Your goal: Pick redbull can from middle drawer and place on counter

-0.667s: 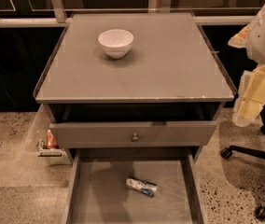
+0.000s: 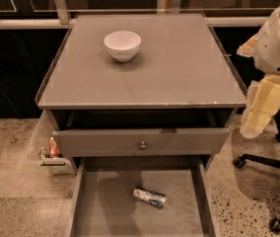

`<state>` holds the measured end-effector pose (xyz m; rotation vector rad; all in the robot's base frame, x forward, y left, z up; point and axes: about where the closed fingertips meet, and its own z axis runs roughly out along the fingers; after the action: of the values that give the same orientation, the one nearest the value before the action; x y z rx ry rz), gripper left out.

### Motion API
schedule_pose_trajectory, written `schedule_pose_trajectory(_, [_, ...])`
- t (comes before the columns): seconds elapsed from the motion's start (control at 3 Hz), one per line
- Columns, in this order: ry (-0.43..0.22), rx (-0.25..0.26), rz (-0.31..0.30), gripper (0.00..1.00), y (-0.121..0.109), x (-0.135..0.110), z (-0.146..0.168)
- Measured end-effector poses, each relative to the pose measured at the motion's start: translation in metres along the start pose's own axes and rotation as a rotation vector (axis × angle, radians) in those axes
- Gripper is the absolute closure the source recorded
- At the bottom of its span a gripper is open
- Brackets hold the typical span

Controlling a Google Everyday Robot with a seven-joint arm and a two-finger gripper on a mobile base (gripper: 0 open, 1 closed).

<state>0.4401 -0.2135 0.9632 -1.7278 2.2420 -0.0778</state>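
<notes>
The redbull can (image 2: 149, 197) lies on its side on the floor of the pulled-out middle drawer (image 2: 105, 206), near the middle and a little right. The counter (image 2: 179, 73) is the grey cabinet top above it. My arm (image 2: 270, 68), white with a cream segment, hangs at the right edge of the camera view, beside the counter's right side and well above the drawer. My gripper is in view, near the frame's right edge.
A white bowl (image 2: 122, 45) stands on the counter's back left. A grey drawer front with a round knob (image 2: 142, 144) sits slightly open above the middle drawer. An office chair base (image 2: 278, 221) is at the lower right. A small bin (image 2: 53, 154) sits by the cabinet's left.
</notes>
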Motion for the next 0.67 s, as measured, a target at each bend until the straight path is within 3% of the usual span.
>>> schedule_pose_trajectory(0.33, [-0.015,-0.043,0.007,0.0,0.019,0.006,0.035])
schedule_pose_trajectory(0.67, [0.017,-0.056,0.004,0.0,0.05,0.023,0.081])
